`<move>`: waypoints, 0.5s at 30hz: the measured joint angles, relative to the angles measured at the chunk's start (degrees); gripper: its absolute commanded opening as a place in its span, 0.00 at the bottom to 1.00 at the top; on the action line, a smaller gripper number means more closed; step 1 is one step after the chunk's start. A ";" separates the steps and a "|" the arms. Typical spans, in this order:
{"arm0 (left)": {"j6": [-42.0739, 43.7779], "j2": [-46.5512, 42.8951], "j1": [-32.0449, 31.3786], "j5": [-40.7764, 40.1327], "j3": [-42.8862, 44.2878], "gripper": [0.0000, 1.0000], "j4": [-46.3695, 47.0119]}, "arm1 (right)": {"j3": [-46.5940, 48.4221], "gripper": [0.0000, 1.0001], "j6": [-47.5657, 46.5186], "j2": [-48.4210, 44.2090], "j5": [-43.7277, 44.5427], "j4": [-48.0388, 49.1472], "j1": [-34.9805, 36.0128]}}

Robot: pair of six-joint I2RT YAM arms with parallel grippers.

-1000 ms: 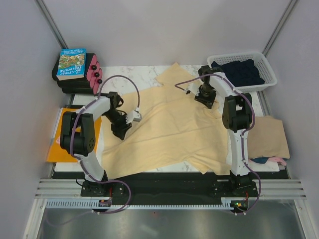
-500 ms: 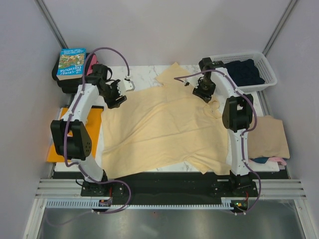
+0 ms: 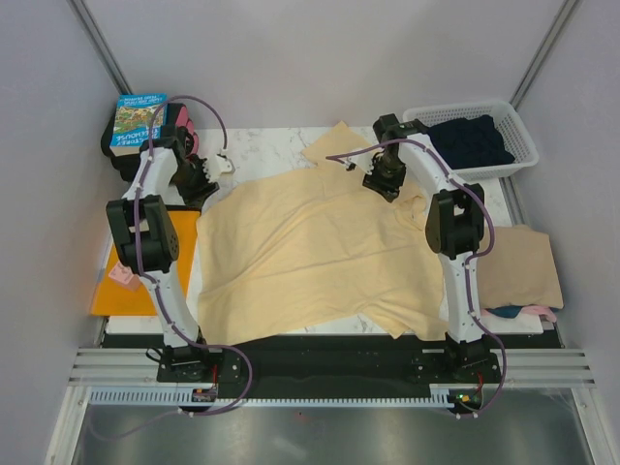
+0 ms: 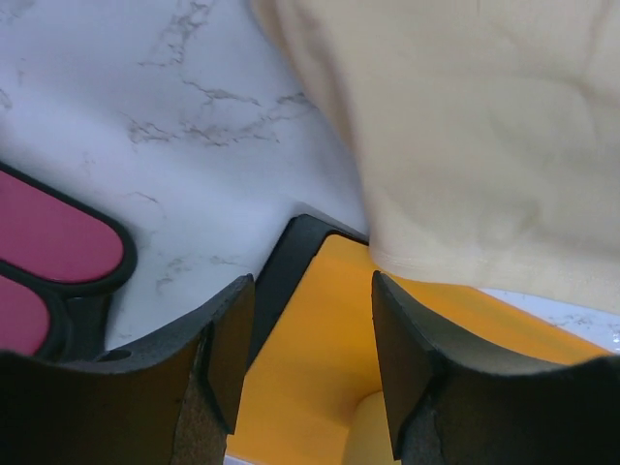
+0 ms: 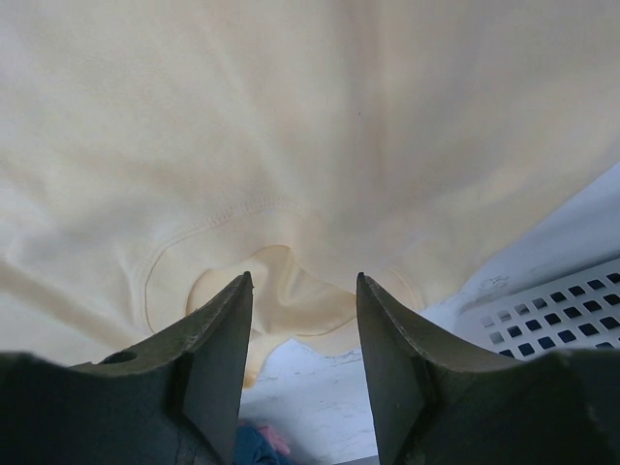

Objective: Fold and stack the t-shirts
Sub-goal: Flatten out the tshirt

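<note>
The desk (image 3: 262, 143) is crowded at its rims. A book (image 3: 139, 121) is set on a black case (image 3: 124, 160) at the far-L corner. A white basket (image 3: 515, 114) w/ the navy shirt (image 3: 472, 140) is at the far-R corner, and an orange sheet (image 3: 121, 291) is laid along the L edge. The tan shirt (image 3: 523, 266) is laid at the R edge, beside the R arm, w/ a bit of pink cloth (image 3: 539, 311) at its near corner.

The pale yellow shirt (image 3: 320, 242) is spread across the desk middle, betw. both arms. Its long axis is run L–R, w/ collar to R, hem to L and one sleeve toward the far edge. Its hem corner is lapped onto the orange sheet.

The left fingers (image 4: 225, 339) are held apart, nothing betw. them, over the sheet's corner just beside the hem. The right fingers (image 5: 215, 349) are parted and empty too, above the collar. Bare marble is seen along the far edge and by the basket.
</note>
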 measured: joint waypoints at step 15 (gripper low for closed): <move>1.66 7.50 -0.50 4.66 9.20 0.59 -14.12 | 0.00 0.54 -0.42 0.17 0.59 0.15 0.66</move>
